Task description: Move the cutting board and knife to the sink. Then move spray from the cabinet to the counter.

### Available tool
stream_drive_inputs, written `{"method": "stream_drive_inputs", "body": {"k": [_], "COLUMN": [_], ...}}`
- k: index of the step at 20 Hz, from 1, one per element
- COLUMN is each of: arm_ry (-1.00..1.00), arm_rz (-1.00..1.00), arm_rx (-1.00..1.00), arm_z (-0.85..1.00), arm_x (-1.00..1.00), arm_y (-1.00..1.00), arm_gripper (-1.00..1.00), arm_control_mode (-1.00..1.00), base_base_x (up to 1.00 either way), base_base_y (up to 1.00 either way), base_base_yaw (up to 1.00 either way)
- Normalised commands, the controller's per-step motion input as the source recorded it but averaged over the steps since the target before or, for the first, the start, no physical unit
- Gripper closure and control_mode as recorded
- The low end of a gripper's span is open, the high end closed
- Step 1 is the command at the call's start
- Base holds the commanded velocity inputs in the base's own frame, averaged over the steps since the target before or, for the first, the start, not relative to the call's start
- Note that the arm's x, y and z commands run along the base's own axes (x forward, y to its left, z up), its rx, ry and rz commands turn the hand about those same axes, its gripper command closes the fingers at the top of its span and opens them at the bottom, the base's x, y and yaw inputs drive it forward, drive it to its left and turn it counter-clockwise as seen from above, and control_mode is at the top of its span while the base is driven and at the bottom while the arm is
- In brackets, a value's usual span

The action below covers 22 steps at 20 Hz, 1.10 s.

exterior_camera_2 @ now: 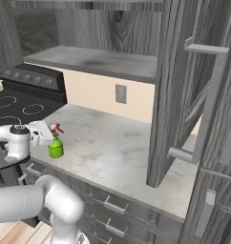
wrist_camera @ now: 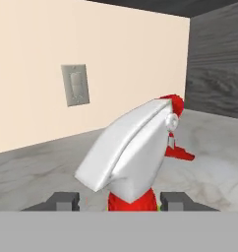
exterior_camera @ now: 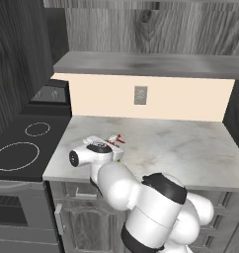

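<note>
The green spray [exterior_camera_2: 55,148] stands upright on the marble counter [exterior_camera: 180,143] near its front left corner. Its red-and-white trigger head [exterior_camera: 116,140] pokes out past my hand. My gripper [exterior_camera_2: 51,137] is level with the bottle's neck and is open. In the hand view the spray head [wrist_camera: 135,152] sits close up between the two fingertips of the gripper [wrist_camera: 121,202], with a small gap on each side of the red neck. The cabinet shelf [exterior_camera: 151,64] hangs above the counter. The cutting board, knife and sink are out of view.
A black stovetop [exterior_camera: 18,143] adjoins the counter's left end. The cabinet door [exterior_camera_2: 160,95] stands swung open at the right, with its long handle [exterior_camera_2: 203,95] jutting out. A wall outlet [exterior_camera: 140,95] is on the backsplash. Drawers run below the counter.
</note>
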Motion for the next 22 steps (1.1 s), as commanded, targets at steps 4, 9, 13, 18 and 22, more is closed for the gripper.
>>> {"method": "stream_drive_inputs", "body": {"k": [4,9,13,18,22], "arm_ry": [0.0,0.0,0.0,-0.01,0.0], "arm_rz": [0.0,0.0,0.0,0.0,0.0], "arm_rx": [0.0,0.0,0.0,0.0,0.0], "arm_z": [0.0,0.0,0.01,0.22,0.02], "arm_x": [0.0,-0.04,-0.06,-0.09,0.0], "arm_y": [0.0,0.0,0.08,0.13,0.12], "arm_gripper": [-1.0,-1.0,-1.0,-1.0,-1.0], "arm_control_mode": [-1.0,-1.0,-1.0,-1.0,-1.0], "base_base_x": [0.0,0.0,0.0,0.0,0.0], "base_base_y": [0.0,0.0,0.0,0.0,0.0], "base_base_yaw": [0.0,0.0,0.0,0.0,0.0]}}
